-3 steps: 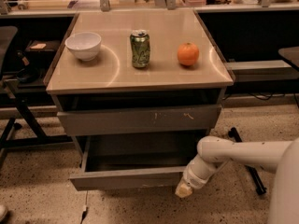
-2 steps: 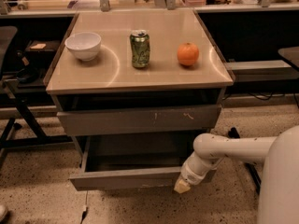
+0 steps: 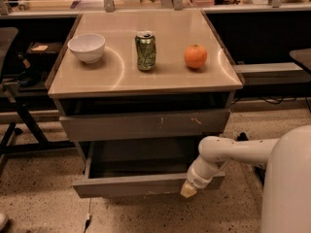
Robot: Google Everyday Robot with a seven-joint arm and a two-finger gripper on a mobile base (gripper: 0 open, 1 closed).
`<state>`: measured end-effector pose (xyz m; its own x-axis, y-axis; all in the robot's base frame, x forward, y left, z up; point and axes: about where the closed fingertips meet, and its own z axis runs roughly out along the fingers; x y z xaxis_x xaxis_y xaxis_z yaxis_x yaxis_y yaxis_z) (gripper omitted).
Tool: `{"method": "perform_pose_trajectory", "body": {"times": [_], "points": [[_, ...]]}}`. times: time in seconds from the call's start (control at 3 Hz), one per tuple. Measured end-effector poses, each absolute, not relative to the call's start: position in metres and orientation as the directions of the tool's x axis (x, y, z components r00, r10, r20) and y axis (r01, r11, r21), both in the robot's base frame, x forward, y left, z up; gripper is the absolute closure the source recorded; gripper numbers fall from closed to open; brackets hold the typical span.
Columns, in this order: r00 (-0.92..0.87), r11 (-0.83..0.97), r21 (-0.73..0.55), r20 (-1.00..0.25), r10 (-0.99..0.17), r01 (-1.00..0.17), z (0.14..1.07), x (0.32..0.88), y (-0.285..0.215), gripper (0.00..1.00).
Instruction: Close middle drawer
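Note:
The middle drawer (image 3: 131,184) stands pulled out below the scratched grey drawer front (image 3: 146,124). Its plain flat front faces me and its grey tray interior (image 3: 141,159) shows. My gripper (image 3: 188,191) is low at the right part of that plain front, its pale tip against or just in front of the panel. The white arm (image 3: 228,152) reaches in from the right.
On the cabinet top (image 3: 146,76) stand a white bowl (image 3: 86,47), a green can (image 3: 145,51) and an orange (image 3: 195,56). A dark chair frame (image 3: 19,115) is at the left. The robot's white body (image 3: 289,188) fills the lower right. The floor is speckled.
My gripper has shifted slightly left and up, closer to the open drawer's front. The robot's body shows larger at the right. The drawer has not visibly moved.

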<state>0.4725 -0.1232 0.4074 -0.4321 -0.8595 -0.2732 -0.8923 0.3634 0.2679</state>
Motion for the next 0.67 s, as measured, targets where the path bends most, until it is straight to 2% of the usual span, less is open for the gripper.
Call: {"method": "perform_pose_trajectory", "body": {"times": [0.67], "points": [[-0.432, 0.363, 0.268, -0.273, -0.859, -0.892, 0.4073, 0.4725, -0.1232, 0.36]]}}
